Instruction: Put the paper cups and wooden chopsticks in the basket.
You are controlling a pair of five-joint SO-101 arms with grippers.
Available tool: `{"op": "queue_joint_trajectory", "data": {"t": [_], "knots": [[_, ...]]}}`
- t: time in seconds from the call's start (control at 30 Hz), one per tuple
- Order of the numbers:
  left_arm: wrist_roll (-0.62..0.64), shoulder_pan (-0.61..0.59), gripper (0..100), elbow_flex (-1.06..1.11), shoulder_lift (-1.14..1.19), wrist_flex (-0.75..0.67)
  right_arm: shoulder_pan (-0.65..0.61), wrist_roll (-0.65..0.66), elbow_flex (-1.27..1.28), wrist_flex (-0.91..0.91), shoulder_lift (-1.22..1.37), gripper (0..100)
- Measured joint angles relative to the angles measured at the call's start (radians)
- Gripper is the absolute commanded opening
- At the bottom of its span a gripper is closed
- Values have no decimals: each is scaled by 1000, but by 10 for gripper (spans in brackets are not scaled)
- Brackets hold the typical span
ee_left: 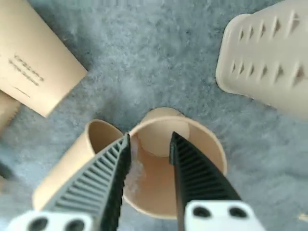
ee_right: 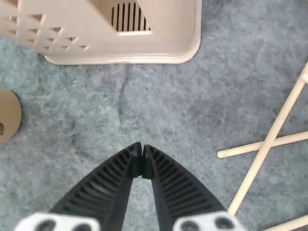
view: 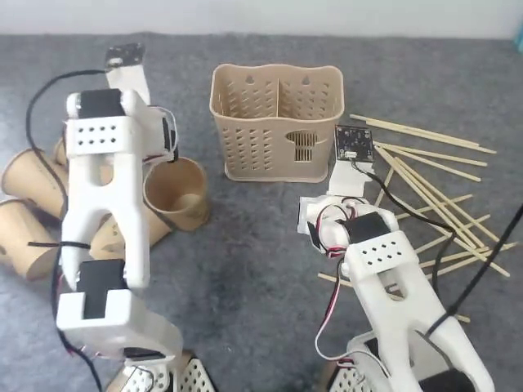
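We think the paper cup (view: 176, 193), standing open side up on the fuzzy grey carpet (view: 253, 245) near the basket (view: 253, 143), is light, thin and easy to squash, so we would pinch its rim gently. The left gripper (ee_left: 149, 139) hangs right over it with its jaws a little apart, both fingers still above the cup. The right gripper (ee_right: 142, 150), jaws pressed together and holding nothing, is low in front of the holey plastic basket, near the thin, stiff wooden chopsticks (ee_right: 269, 140), best grabbed around the middle.
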Motion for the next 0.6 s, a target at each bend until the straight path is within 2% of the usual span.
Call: {"op": "queue_joint_trajectory", "data": {"t": [0.2,0.47,0.6], "knots": [[-272,-3,133,-12,9,26,0,0,0,0,0,9],[-399,-64,134,-12,9,26,0,0,0,0,0,9],[-425,-66,134,40,9,-34,0,0,0,0,0,9]]}}
